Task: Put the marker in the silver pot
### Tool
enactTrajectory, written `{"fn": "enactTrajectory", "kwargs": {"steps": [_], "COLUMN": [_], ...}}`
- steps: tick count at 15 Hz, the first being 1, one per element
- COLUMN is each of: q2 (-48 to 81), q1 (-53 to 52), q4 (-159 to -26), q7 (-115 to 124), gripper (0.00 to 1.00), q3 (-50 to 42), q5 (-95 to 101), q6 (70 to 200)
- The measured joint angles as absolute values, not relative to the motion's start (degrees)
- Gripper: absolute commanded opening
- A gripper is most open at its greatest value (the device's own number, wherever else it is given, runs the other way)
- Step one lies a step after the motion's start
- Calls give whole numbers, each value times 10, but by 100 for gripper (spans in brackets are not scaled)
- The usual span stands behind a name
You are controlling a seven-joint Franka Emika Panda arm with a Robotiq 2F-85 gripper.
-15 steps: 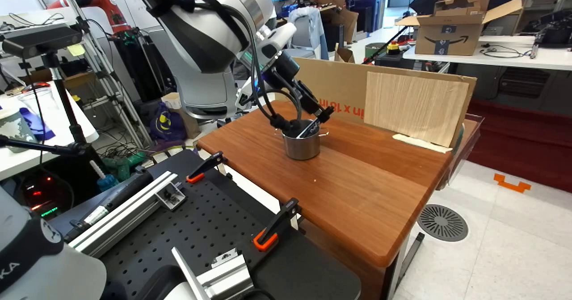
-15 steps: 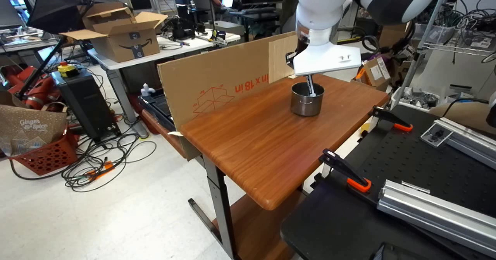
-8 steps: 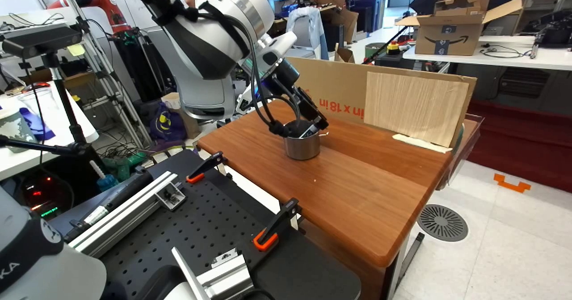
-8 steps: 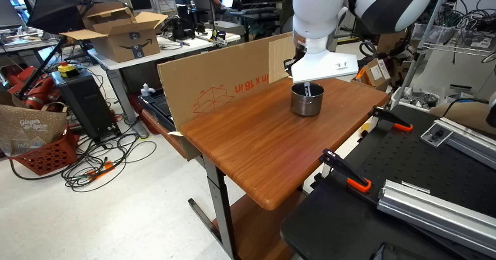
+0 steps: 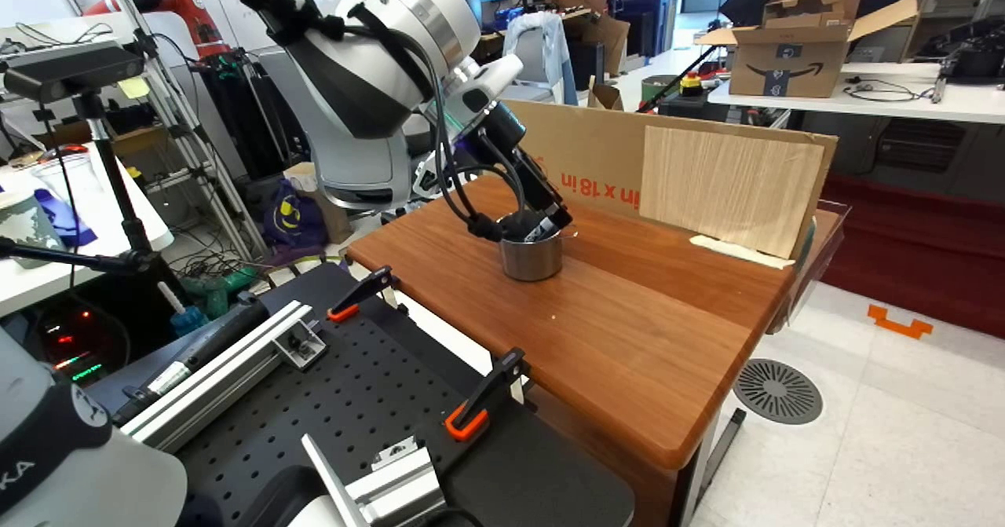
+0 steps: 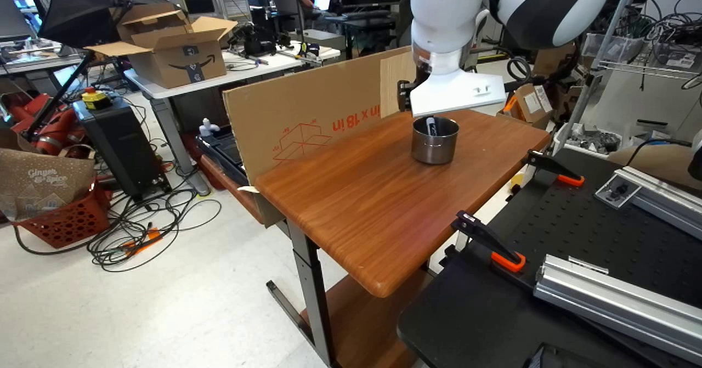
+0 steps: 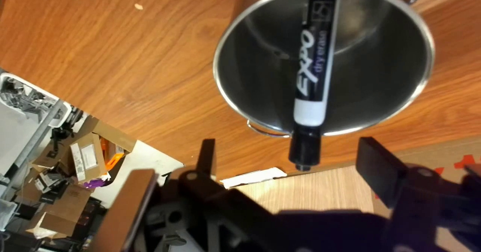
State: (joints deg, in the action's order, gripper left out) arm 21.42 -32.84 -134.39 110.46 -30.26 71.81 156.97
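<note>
Wrist view: the gripper (image 7: 291, 157) is released, its fingers spread wide to either side of the marker (image 7: 317, 56), a gap on both sides. The marker slants inside the silver pot (image 7: 383, 86), black cap end reaching past the rim as I see it; whether it touches the rim I can't tell. A thin wire handle (image 7: 266, 132) juts from the pot. Brown table (image 7: 131, 75) beneath, a pale crumb (image 7: 138, 6) on it. Beyond, lower left: cardboard boxes (image 7: 88, 158).

In an exterior view, the arm (image 5: 369, 79) leans over the table, its cables (image 5: 483, 227) looping down beside the pot; dark wrist parts block some of the rim, and the fingertips are lost in black. A cardboard sheet (image 5: 581, 134) stands along the far edge, a wood-grain panel (image 5: 722, 185) against it, a white strip (image 5: 742, 251) at its foot. Nearer: a black pegboard (image 5: 353, 386), two orange-tipped clamps (image 5: 468, 425) at its edge. Grey chair (image 5: 353, 166) behind the arm.

In an exterior view, a white plate (image 6: 458, 95) at the wrist hangs just above the pot, hiding the fingers; the marker shows tilted inside, upper end near the rim. Red basket (image 6: 71, 225) and black cart (image 6: 118, 148) stand well apart from the table.
</note>
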Motion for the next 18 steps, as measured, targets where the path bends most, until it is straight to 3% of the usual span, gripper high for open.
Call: {"fn": "enactTrajectory", "kwargs": {"steps": [12,18], "q2": [72,70], "q1": [-329,-329], "q4": [-1416,-1420], "q7": [956,948], "gripper": [100,100], "q3": [-302,-301], "q5": [629,625], "q6": [1568,1568]}}
